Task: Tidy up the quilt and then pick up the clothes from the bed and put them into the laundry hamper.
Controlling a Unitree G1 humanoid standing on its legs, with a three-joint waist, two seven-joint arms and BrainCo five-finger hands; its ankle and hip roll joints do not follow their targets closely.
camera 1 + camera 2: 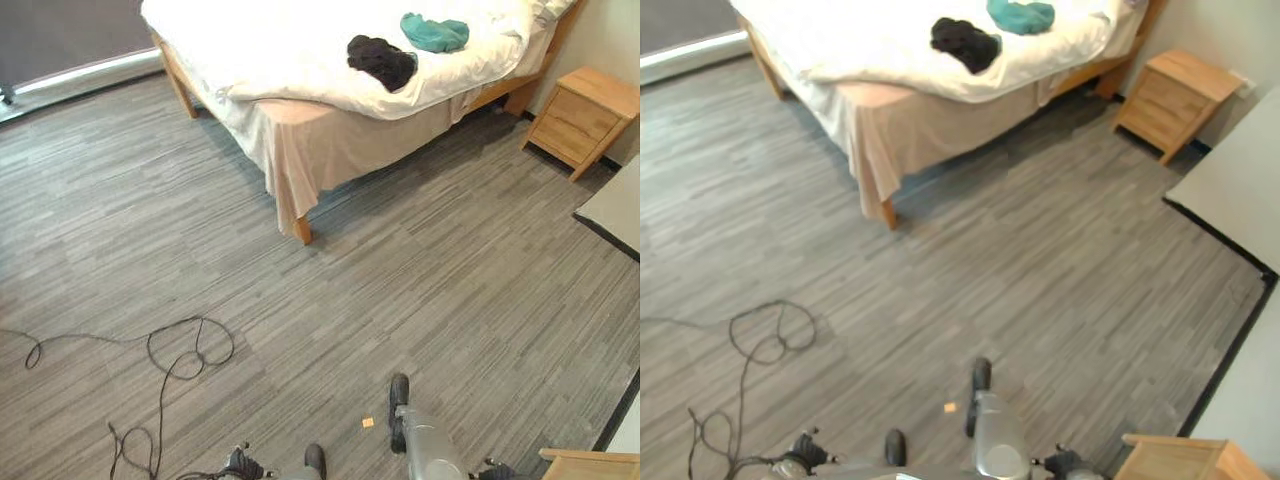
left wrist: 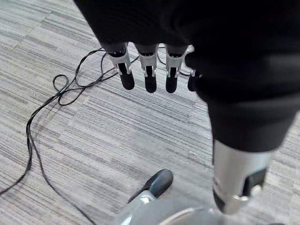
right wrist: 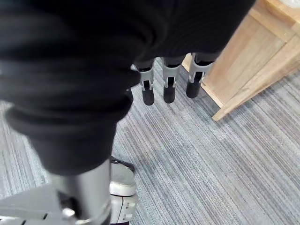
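Note:
Across the floor stands a wooden bed with a white quilt [image 1: 300,50] spread over it, hanging past the near edge. A black garment [image 1: 382,60] lies crumpled on the quilt, and a teal garment [image 1: 435,32] sits just beyond it toward the headboard. Both hands are far from the bed. My left hand [image 2: 149,75] hangs over the grey floor with straight fingers and holds nothing. My right hand [image 3: 168,84] hangs the same way, open and empty, beside a light wooden piece of furniture [image 3: 253,61].
A wooden nightstand [image 1: 585,118] stands right of the bed by the wall. A pale wall with a dark edge [image 1: 615,205] stands at the right. A wooden corner [image 1: 590,465] juts in at lower right. A small orange scrap [image 1: 368,423] lies near me.

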